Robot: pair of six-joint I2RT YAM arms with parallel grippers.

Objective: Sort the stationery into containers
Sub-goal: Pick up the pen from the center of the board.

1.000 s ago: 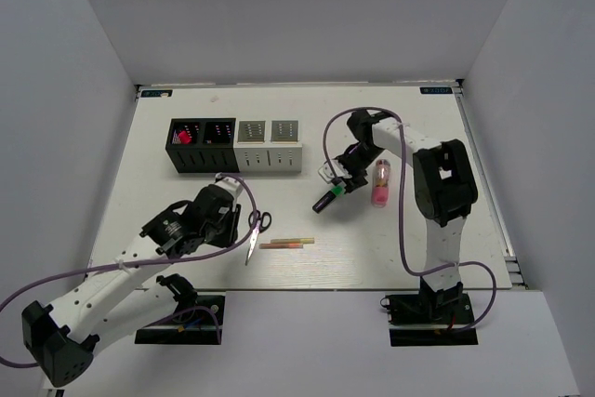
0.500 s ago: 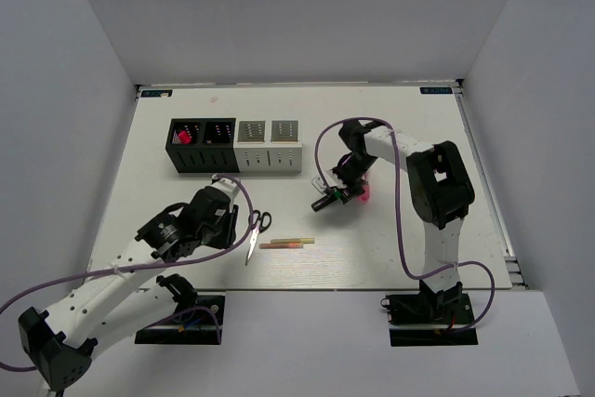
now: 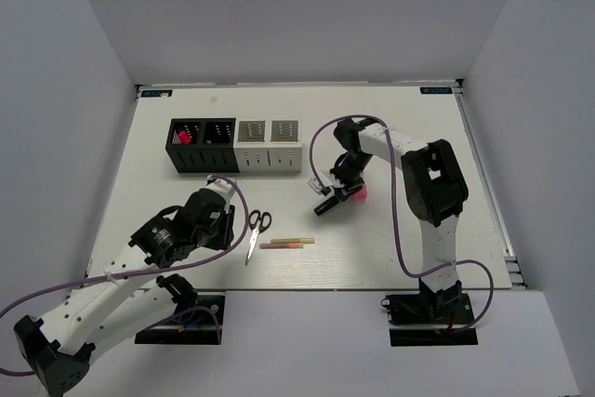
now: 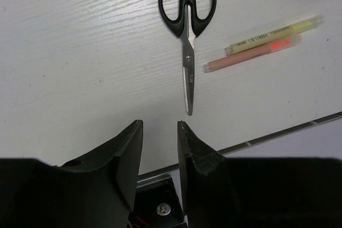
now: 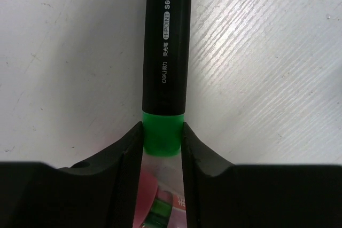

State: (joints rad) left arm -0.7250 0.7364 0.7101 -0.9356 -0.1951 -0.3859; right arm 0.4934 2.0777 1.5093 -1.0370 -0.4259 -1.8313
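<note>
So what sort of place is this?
Probably a robotics test cell: a left arm and right arm bolted to a white table, blank walls boxing it in, scissors laid out near four perforated cube containers.

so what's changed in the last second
The right gripper closed on the green cap of the highlighter while its arm lowered slightly, partly covering the pink tube. The left gripper drew back slightly, still open. Scissors, sticks and containers unmoved.
</note>
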